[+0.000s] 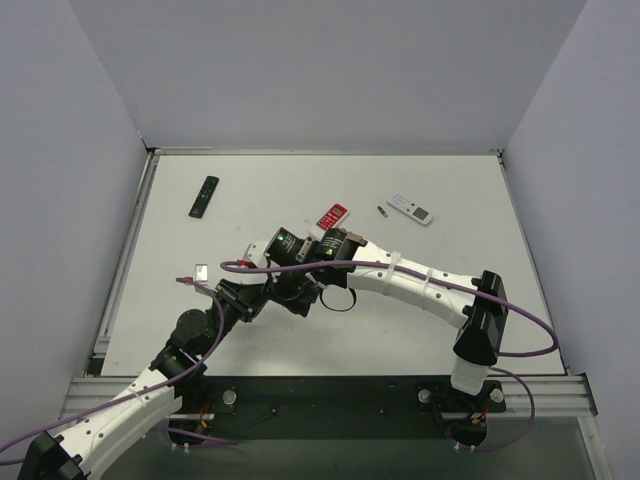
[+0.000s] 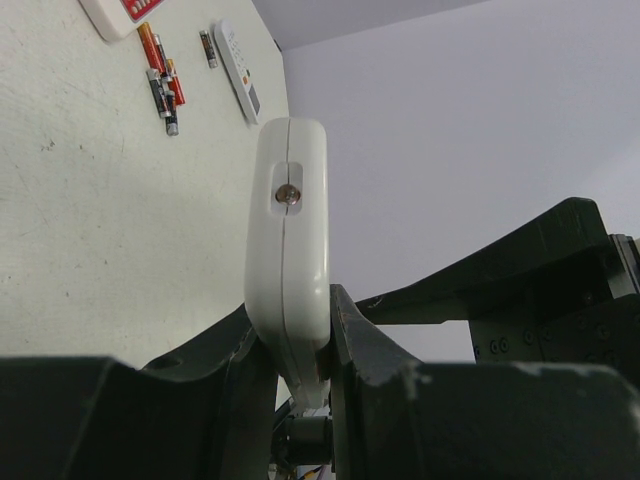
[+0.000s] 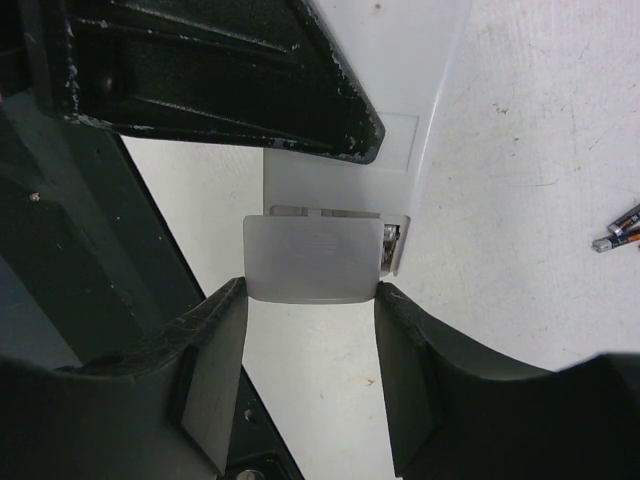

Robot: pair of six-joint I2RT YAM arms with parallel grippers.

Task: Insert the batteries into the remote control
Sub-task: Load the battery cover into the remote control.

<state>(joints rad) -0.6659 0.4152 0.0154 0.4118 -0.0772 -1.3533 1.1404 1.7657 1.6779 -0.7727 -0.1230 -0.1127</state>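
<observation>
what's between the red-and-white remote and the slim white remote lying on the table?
A lone battery, close beside the slim white remote, clearest in the top view. The left wrist view shows more batteries nearer the red-and-white remote.

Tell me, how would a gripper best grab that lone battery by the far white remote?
Likely across the barrel's middle, from straight above: the lone battery lies flat, slim and round, clear of the far white remote, with room either side.

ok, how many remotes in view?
4: black remote at back left; red-and-white remote mid-table; white remote right of it; held remote, also white, in the left gripper. The arms may hide more.
</observation>
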